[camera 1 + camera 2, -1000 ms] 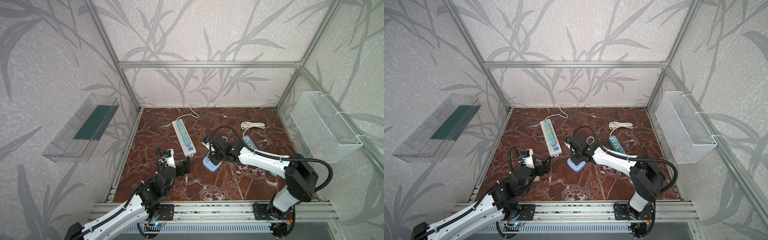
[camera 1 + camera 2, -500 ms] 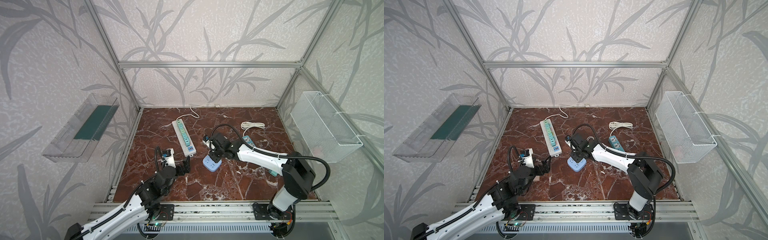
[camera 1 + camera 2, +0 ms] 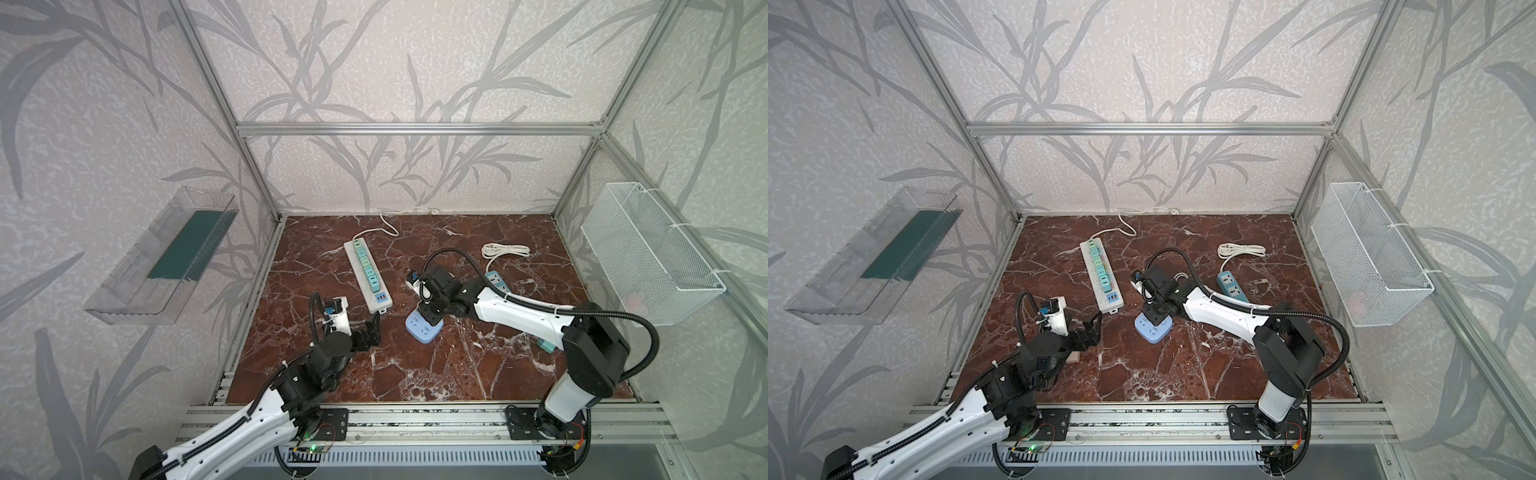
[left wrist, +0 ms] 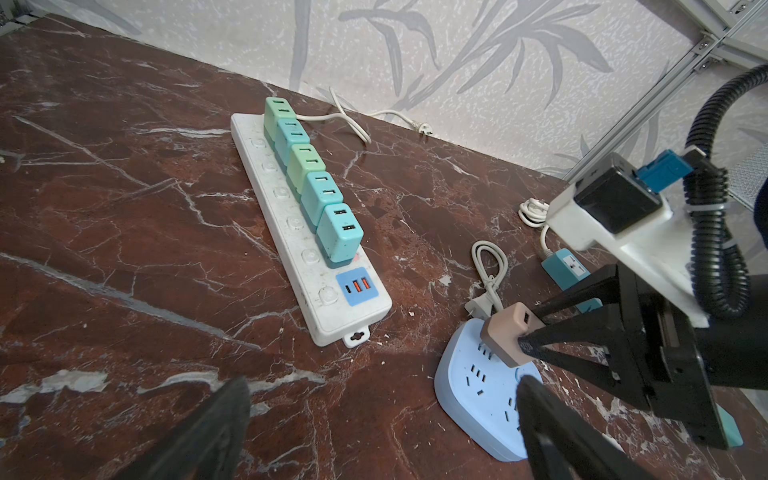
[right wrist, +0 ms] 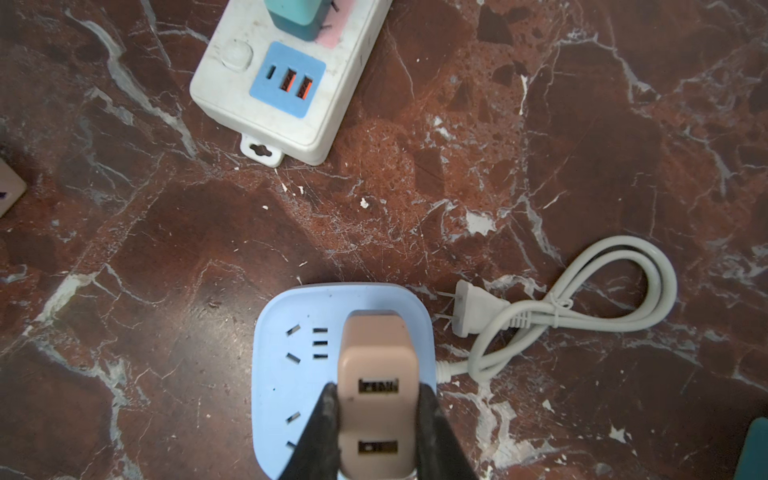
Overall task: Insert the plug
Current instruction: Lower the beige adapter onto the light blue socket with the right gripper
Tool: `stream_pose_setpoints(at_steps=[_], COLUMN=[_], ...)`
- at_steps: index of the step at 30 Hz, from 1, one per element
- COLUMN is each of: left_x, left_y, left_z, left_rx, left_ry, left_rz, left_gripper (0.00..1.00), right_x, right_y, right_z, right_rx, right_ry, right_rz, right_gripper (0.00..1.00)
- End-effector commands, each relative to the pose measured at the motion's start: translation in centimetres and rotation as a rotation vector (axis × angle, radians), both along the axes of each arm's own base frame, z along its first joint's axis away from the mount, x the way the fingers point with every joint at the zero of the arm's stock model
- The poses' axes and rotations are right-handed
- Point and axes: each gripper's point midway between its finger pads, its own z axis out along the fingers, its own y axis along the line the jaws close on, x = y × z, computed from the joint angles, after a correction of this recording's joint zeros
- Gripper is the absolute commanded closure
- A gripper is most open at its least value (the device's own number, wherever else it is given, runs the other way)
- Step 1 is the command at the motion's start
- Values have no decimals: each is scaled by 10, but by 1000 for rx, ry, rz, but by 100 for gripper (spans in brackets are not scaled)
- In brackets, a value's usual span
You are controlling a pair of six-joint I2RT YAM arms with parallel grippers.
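Right gripper (image 5: pixel 377 392) shifted, jaws clamping plug (image 4: pixel 505 332) at socket (image 4: pixel 473 382)

My station: robotics lab test cell. Aluminium-profile frame (image 3: pixel 415 129), leaf-patterned wall panels (image 3: pixel 415 62), marble-look counter (image 3: pixel 457 374), two robot arms (image 3: pixel 519 311) bolted to front rail (image 3: pixel 415 419).

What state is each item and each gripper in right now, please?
tan charger, gripped, at the blue socket's face; seating unclear.
blue socket, lying flat, visible outlets empty.
socket's cord, bundled, unplugged.
white power strip, five adapters plugged in.
right gripper, shut on tan charger.
left gripper, open, empty.
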Motion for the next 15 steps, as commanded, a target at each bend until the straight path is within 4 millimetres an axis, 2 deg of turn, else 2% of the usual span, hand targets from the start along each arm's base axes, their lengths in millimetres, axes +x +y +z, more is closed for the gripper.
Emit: stream_pose_setpoints(at_steps=[1, 10, 15], left_x=[2, 2, 1], left_y=[4, 2, 3], left_z=[10, 11, 12], left_rx=[-10, -15, -11], left_ry=[-12, -15, -12], left_rz=[24, 17, 15], left_gripper=[1, 1, 1], right_x=[-5, -4, -1], right_y=[-3, -7, -15], right_z=[-8, -11, -35], right_rx=[-10, -39, -129], right_ry=[37, 32, 56], right_rz=[0, -10, -5], right_gripper=[100, 100, 100])
